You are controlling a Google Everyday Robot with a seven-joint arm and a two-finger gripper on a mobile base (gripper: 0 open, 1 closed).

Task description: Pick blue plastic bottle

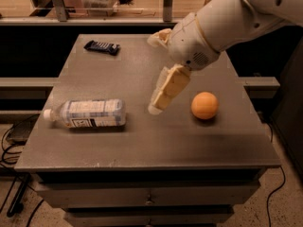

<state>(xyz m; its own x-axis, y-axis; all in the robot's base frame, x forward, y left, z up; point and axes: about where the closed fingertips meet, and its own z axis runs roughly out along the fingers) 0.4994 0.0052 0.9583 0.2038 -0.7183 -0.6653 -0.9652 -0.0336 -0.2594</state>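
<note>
The blue plastic bottle (87,113) lies on its side at the front left of the grey table (142,141), white cap pointing left, label with a dark barcode patch facing up. My gripper (158,103) hangs from the white arm above the table's middle, to the right of the bottle and left of the orange ball (204,105). It holds nothing and does not touch the bottle.
A small dark blue wrapped bar (102,47) lies at the back left of the table. Drawers sit below the table's front edge. A rail and shelf run behind the table. Cables lie on the floor at the left.
</note>
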